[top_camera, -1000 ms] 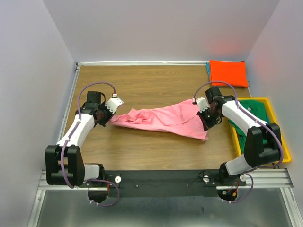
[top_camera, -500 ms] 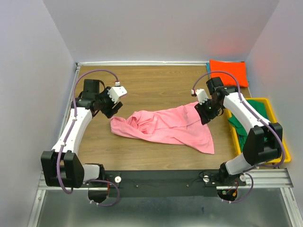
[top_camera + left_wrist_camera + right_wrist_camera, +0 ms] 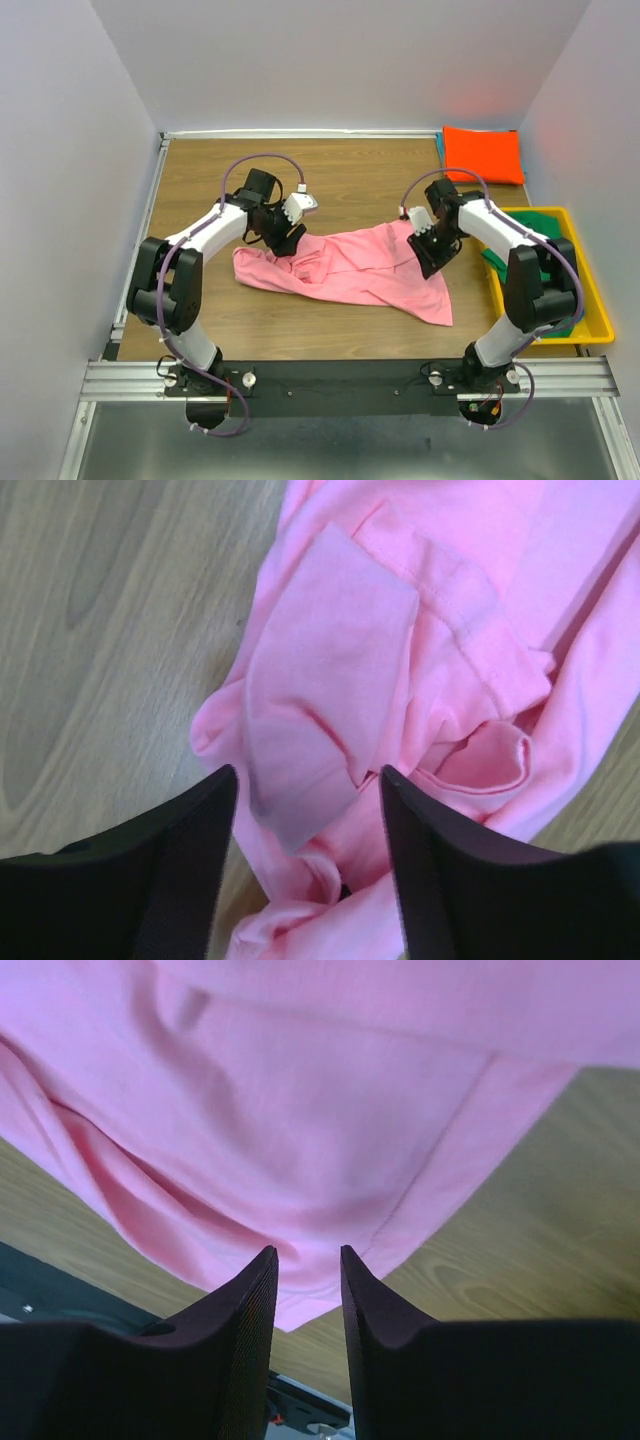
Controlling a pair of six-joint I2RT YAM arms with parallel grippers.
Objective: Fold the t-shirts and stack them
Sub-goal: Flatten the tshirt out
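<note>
A pink t-shirt (image 3: 350, 272) lies crumpled and partly spread in the middle of the table. My left gripper (image 3: 287, 242) hovers over its bunched left end, open. In the left wrist view the two fingers (image 3: 200, 860) stand wide apart above folds of the pink cloth (image 3: 340, 650), and nothing is between them. My right gripper (image 3: 433, 254) is at the shirt's right side. Its jaws stand a narrow gap apart over the hem of the pink cloth (image 3: 300, 1080), gripping nothing. An orange t-shirt (image 3: 483, 153) lies folded at the back right corner. A green t-shirt (image 3: 548, 228) sits in the bin.
A yellow plastic bin (image 3: 600, 322) stands along the table's right edge, close to the right arm. Grey walls close in the left, back and right sides. The black rail with the arm bases (image 3: 340, 378) runs along the near edge.
Both grippers have let go of the pink shirt, which dropped from a stretched band to lie slack. The left arm swung right, over the shirt's left end. The right jaws have widened.
</note>
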